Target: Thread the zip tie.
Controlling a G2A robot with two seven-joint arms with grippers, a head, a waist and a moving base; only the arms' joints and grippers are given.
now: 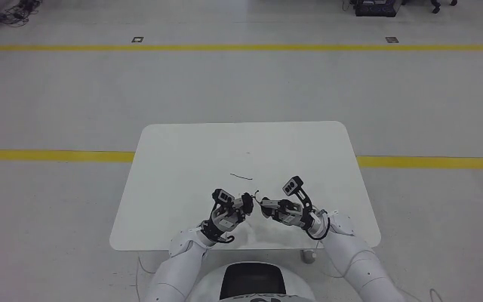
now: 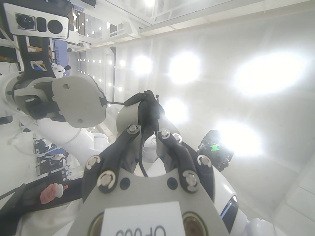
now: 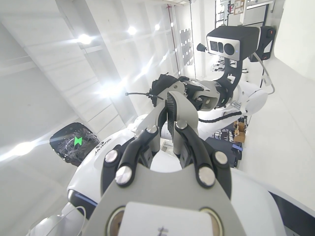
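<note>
Here, zip tie (image 3: 137,94) over white table (image 1: 189,151).

White table (image 1: 189,151) w/ rounded corners sits on a pale grey floor (image 1: 75,98). Two yellow lines cross the floor: one (image 1: 226,47) well behind the table, the other (image 1: 60,155) passing under it. Two small dark floor plates, one (image 1: 137,39) and another (image 1: 391,39), lie just past the far line. Some dark gear (image 1: 375,7) sits at the far edge (can't tell what it is).

White table (image 1: 226,143) on grey floor (image 1: 75,98) crossed by yellow lines (image 1: 226,47)
</note>
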